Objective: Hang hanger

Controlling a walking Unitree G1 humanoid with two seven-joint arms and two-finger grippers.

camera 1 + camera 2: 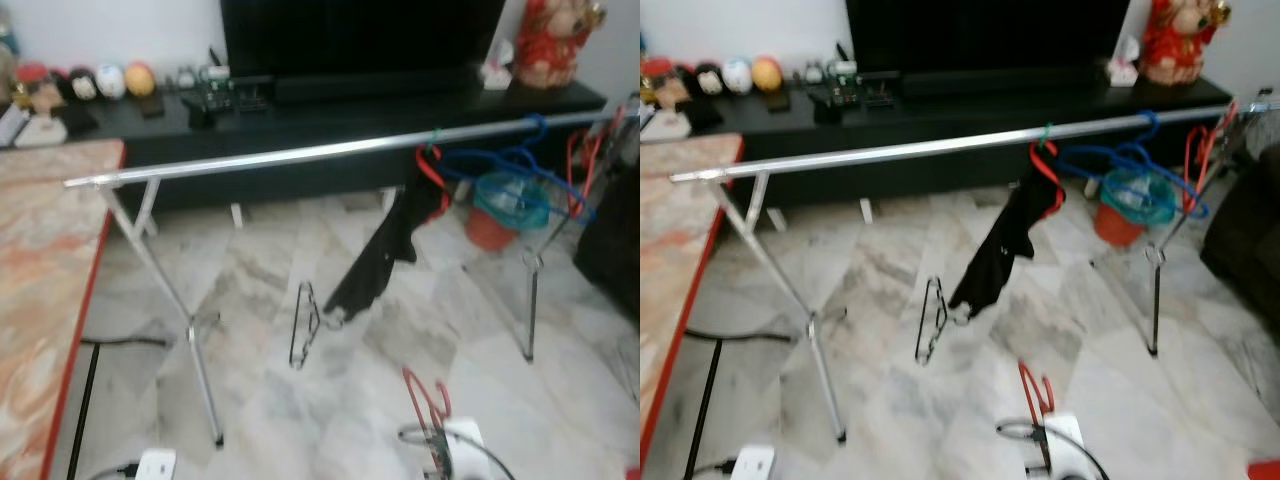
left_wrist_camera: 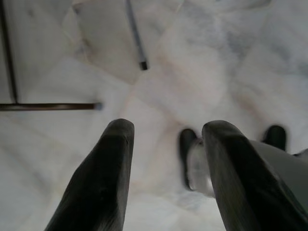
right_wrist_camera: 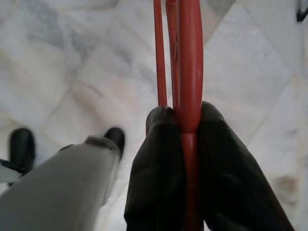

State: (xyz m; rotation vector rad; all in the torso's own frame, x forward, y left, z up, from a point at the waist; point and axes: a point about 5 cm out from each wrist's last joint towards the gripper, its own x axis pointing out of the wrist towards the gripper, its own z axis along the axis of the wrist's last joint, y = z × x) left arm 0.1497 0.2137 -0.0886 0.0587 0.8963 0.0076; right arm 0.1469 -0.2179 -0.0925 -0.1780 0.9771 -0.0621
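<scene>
- Hanging low at my left side, my left gripper (image 2: 166, 173) points at marble floor (image 1: 260, 280), its 2 fingers spread, nothing between them.
- Rail (image 1: 330, 150) runs crosswise ahead and above; its left stretch is bare, while black garment (image 1: 385, 250) and blue hangers (image 1: 510, 165) crowd the right part.
- My right gripper (image 3: 185, 144) is clamped on red hanger (image 3: 187, 62), low at right, so the right arm serves. The hanger must go up and forward to reach the rail.
</scene>
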